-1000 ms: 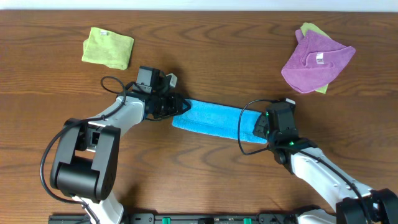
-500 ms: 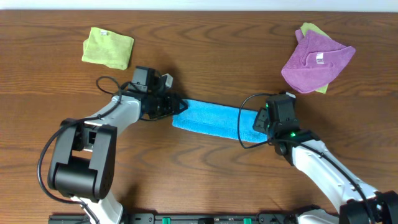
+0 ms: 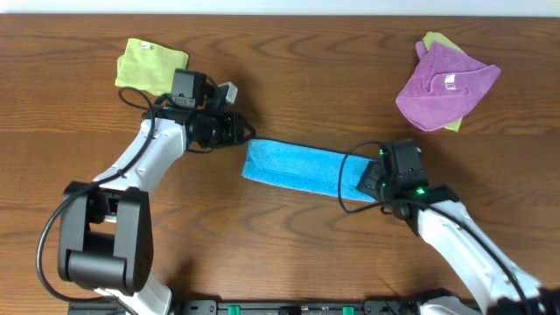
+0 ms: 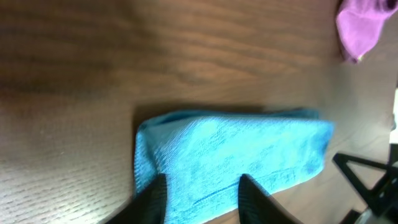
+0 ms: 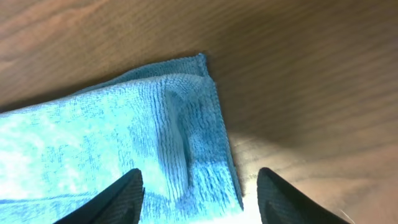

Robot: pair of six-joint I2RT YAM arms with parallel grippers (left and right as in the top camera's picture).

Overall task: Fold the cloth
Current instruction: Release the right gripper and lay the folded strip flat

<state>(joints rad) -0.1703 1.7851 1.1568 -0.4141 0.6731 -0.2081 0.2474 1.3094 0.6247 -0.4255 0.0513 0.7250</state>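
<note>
- Far left, toward 10 o'clock on the wooden table (image 3: pixel 289 83): a folded light green terry cloth (image 3: pixel 153 68), well apart from the work and no part of it.
- Left jaws: spread open, holding nothing, fingers (image 4: pixel 155 194) dark at the bottom of the left wrist view. Hanging just off the strip's left end, at about its 10 o'clock in the overhead view, apart from the fabric.
- Centre of the table: the bright blue terry cloth (image 3: pixel 297 168), already doubled into a long narrow strip and lying flat.
  - Long axis roughly 9 to 3 o'clock, right end dipping a little toward 4.
  - Layered edges visible at the left end (image 4: pixel 144 155), a soft ridge near the right end (image 5: pixel 177 130), surface otherwise smooth.
  - No white tag showing.
- Right jaws: wide open, gripping nothing, fingers (image 5: pixel 115 199) straddling the strip's right end from above. Cannot tell whether the tips touch the pile.
- Likely next: an end-to-end fold along that long axis. Right jaws better placed, directly over their end. Left jaws in need of a short reach toward 4 o'clock to meet theirs.
- Far right, near 2 o'clock: a crumpled purple terry cloth (image 3: pixel 446 83) over a second green one, well clear.
</note>
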